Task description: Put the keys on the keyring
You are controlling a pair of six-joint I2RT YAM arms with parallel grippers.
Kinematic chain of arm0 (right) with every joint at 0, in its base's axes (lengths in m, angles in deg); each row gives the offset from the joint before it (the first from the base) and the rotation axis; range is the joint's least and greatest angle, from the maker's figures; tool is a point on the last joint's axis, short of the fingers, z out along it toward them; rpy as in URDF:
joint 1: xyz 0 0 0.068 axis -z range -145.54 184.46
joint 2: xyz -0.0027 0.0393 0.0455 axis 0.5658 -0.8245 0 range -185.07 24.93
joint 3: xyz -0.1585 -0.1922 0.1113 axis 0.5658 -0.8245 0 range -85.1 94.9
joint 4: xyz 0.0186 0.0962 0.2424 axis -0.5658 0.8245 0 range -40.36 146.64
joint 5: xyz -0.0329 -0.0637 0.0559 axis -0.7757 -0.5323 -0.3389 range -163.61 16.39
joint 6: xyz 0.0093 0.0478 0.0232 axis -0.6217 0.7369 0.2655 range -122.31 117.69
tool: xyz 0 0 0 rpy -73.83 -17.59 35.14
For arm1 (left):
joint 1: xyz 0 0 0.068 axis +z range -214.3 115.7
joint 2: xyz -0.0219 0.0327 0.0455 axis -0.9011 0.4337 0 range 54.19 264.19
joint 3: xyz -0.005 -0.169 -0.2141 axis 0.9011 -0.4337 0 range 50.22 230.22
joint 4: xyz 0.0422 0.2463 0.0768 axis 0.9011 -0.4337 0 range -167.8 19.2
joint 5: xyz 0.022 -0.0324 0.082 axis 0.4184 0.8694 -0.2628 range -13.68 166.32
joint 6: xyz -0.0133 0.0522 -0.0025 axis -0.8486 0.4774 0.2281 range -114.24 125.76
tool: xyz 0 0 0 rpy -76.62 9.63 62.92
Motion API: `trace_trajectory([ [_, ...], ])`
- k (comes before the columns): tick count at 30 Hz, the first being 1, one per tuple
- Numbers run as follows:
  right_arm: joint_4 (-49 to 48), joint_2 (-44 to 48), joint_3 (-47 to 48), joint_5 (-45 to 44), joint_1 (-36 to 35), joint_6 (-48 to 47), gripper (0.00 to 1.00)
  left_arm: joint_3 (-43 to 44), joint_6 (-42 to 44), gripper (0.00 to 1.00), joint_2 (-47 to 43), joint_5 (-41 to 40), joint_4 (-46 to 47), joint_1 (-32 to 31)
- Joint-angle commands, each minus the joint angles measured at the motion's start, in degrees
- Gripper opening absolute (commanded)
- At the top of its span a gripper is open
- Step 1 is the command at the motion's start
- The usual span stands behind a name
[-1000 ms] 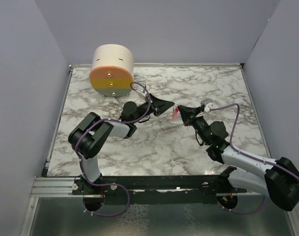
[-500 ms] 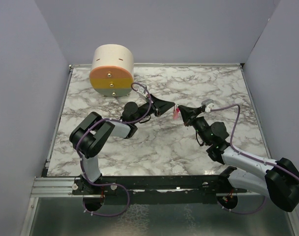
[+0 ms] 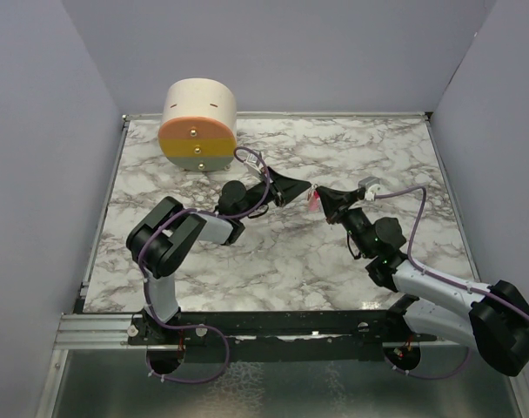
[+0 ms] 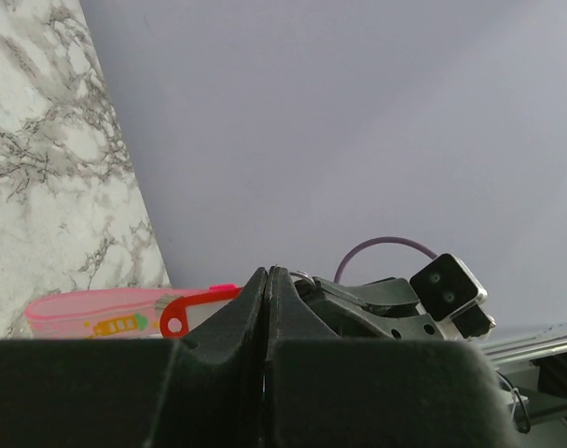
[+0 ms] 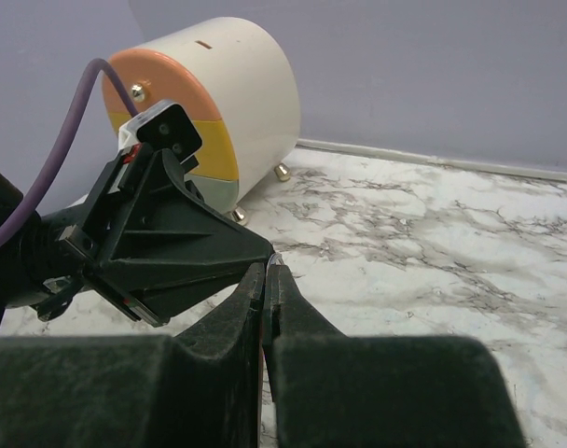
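My left gripper (image 3: 308,186) and right gripper (image 3: 319,192) meet tip to tip above the middle of the table, both shut. In the left wrist view a thin metal ring (image 4: 304,276) glints at my left gripper's tip (image 4: 268,272); the keyring's pink strip (image 4: 97,314) hangs to the left. The red key (image 4: 198,305), with a hole at its end, runs behind my left finger towards the right gripper (image 4: 358,297). In the right wrist view my jaws (image 5: 267,266) are closed with a thin red edge between them. The pink and red pieces (image 3: 312,202) hang under the tips in the top view.
A cream cylinder box (image 3: 198,124) with an orange and yellow front and brass knobs stands on the marble table (image 3: 273,252) at the back left; it also shows in the right wrist view (image 5: 218,103). Purple walls close in the sides and back.
Both grippers stay tip to tip. The left arm has shifted slightly to the right; the pink and red pieces hang in nearly the same place.
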Motion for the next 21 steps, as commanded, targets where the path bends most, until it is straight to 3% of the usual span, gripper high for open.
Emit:
trace_trajectory([
  [1, -3.43, 1.18, -1.16, -0.61, -0.19, 0.29, 0.01, 1.46, -0.91, 0.00, 0.80, -0.94, 3.70, -0.35],
  [21, -7.70, 0.93, -3.02, -1.51, -0.19, 0.29, 0.01, 0.94, -4.13, 0.00, 3.43, -0.03, 7.55, -0.92],
])
